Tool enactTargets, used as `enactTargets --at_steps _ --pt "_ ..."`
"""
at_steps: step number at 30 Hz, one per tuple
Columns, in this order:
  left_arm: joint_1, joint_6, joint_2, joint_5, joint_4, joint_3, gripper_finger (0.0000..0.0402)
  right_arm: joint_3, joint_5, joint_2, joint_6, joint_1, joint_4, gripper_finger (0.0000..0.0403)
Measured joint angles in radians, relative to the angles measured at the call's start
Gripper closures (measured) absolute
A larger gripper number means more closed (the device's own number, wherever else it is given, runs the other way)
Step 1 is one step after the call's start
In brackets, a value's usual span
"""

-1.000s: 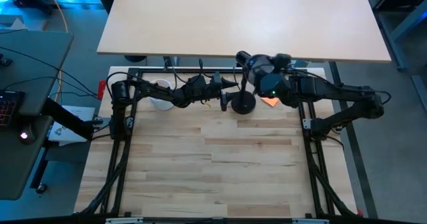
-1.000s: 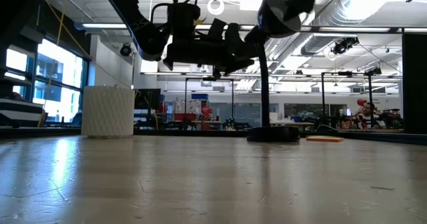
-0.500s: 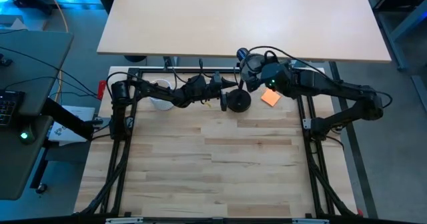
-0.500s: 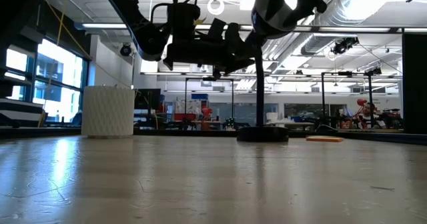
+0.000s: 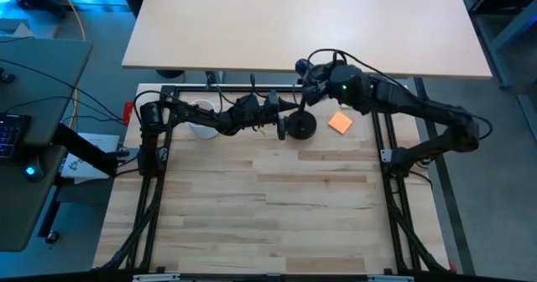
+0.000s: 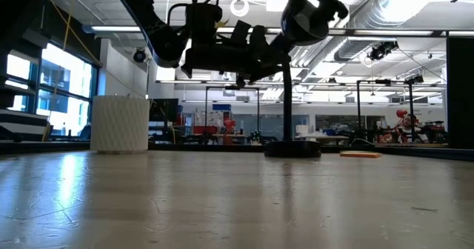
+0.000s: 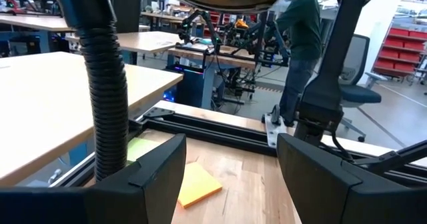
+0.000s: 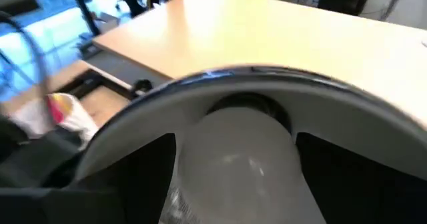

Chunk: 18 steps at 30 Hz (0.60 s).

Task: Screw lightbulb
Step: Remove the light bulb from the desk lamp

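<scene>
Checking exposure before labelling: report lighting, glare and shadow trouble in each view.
Low view: the lamp and arms show as dark silhouettes against bright ceiling lights; window glare sheens the table. High view: even light, only faint shadows. Right wrist view: the lightbulb is brightly lit.

One camera looks straight down over the table; another sits at tabletop level; both share the desk lamp (image 5: 299, 124), which each wrist camera views closely.
</scene>
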Motion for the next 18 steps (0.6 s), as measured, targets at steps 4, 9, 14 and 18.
enactTargets --at_steps 4,9,14,18 --pt "0.000 0.000 0.000 0.000 0.000 0.000 0.0173 0.000 -0.051 0.031 -0.057 -0.039 0.001 0.0096" --pt "0.000 0.000 0.000 0.000 -0.001 0.000 0.0173 0.000 -0.079 0.055 -0.227 -0.050 0.014 0.0096" --pt "0.000 0.000 0.000 0.000 -0.003 0.000 0.0173 0.000 -0.043 0.054 -0.458 -0.041 0.047 0.0096" --pt "0.000 0.000 0.000 0.000 -0.003 0.000 0.0173 0.000 0.022 0.052 -0.855 -0.024 0.033 0.0096"
